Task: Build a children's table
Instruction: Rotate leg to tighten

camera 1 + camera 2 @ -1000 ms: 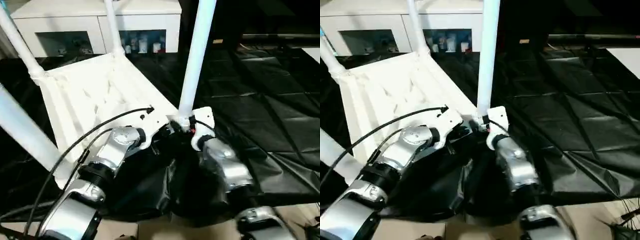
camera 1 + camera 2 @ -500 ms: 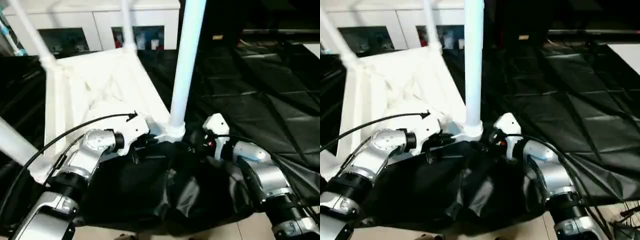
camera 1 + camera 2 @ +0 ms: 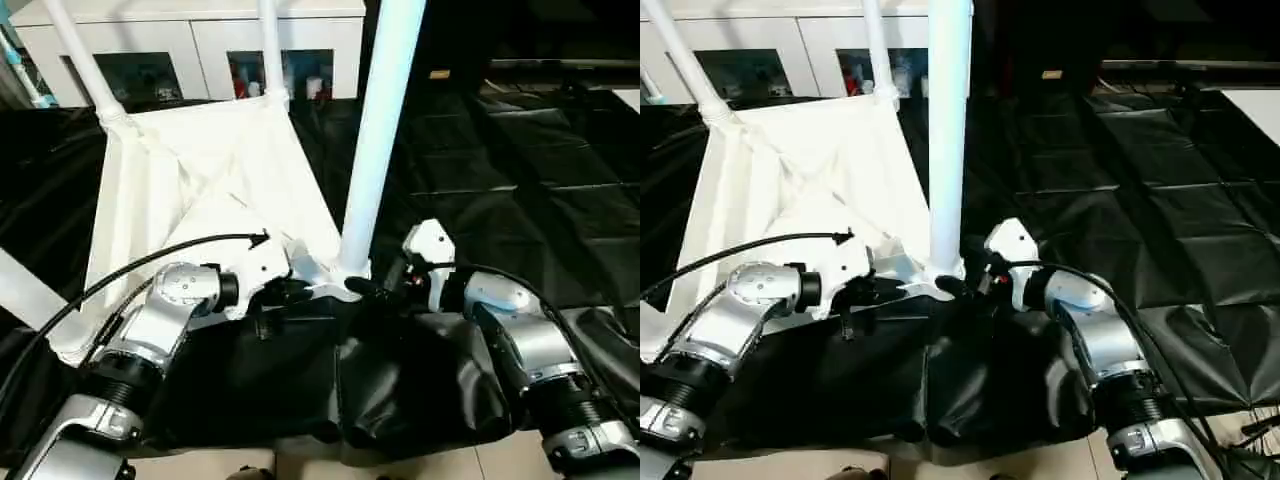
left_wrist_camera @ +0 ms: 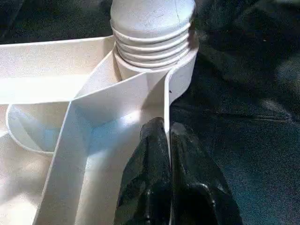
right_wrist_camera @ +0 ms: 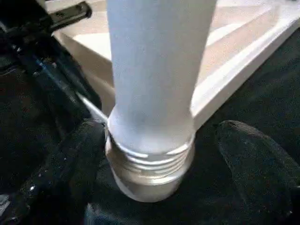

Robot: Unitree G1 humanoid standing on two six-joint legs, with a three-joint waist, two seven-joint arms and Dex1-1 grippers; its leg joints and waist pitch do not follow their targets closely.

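The children's table [image 3: 200, 190] lies upside down on the black cloth, ribbed underside up, with its white legs standing up from the corner sockets. The near leg [image 3: 380, 130] rises from the corner socket [image 4: 154, 51] closest to me. My left gripper [image 4: 161, 129] is shut on the thin rim wall of the tabletop just beside that socket. My right gripper [image 5: 159, 140] is open, with one black finger [image 5: 82, 150] close against the leg's threaded base and the other finger [image 5: 243, 150] standing apart from it.
Three more legs stand at the far left [image 3: 85, 65], the far corner [image 3: 270, 50] and the near left [image 3: 20, 290]. A white cabinet [image 3: 190, 40] with glass doors stands behind. Black cloth [image 3: 520, 150] covers the big table and hangs, crumpled, over its near edge [image 3: 300, 400].
The children's table has shifted. My right gripper, a little right of the near leg's base half a second ago, now straddles it. The left gripper keeps its hold on the rim.
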